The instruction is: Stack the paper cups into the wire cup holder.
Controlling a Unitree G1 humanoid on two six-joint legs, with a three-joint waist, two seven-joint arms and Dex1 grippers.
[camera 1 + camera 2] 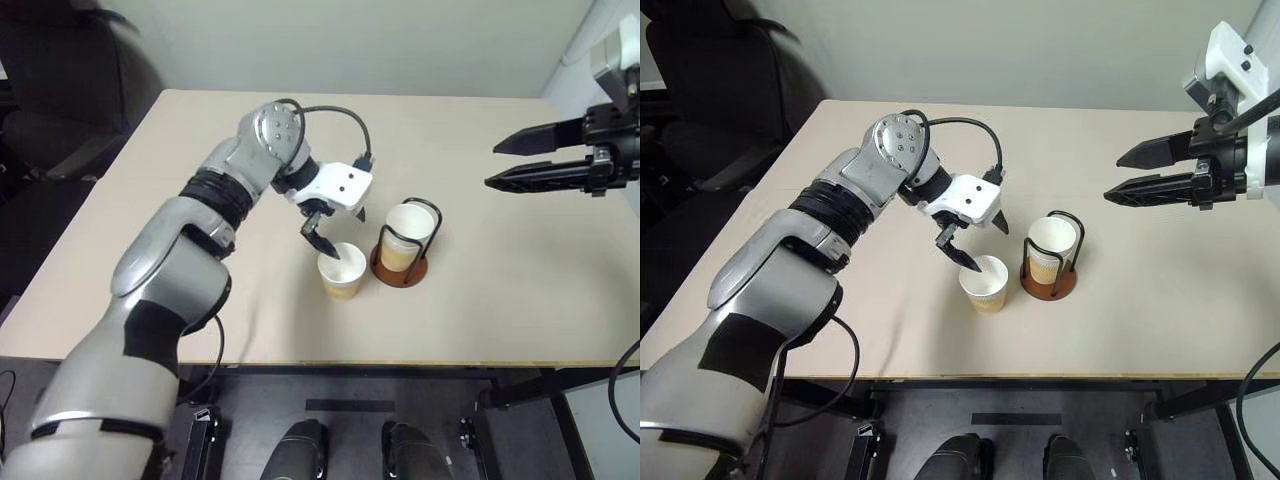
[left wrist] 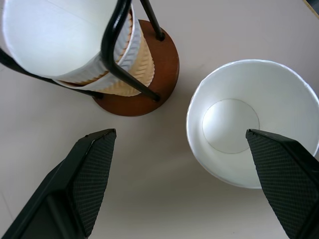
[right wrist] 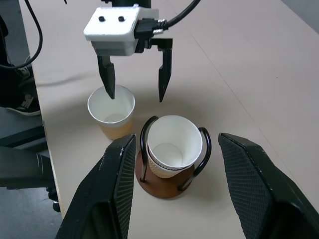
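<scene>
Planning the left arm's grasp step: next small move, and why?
Probably lower the left gripper a little and close on the loose paper cup's rim. Its fingers are open, one over the cup's mouth, one outside the rim; the wire cup holder beside it already holds cups.

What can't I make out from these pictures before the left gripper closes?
- Number of cups nested in the wire cup holder: the outer cup hides the rest.
- Whether a finger of the left gripper touches the loose cup: head views overlap them.
</scene>
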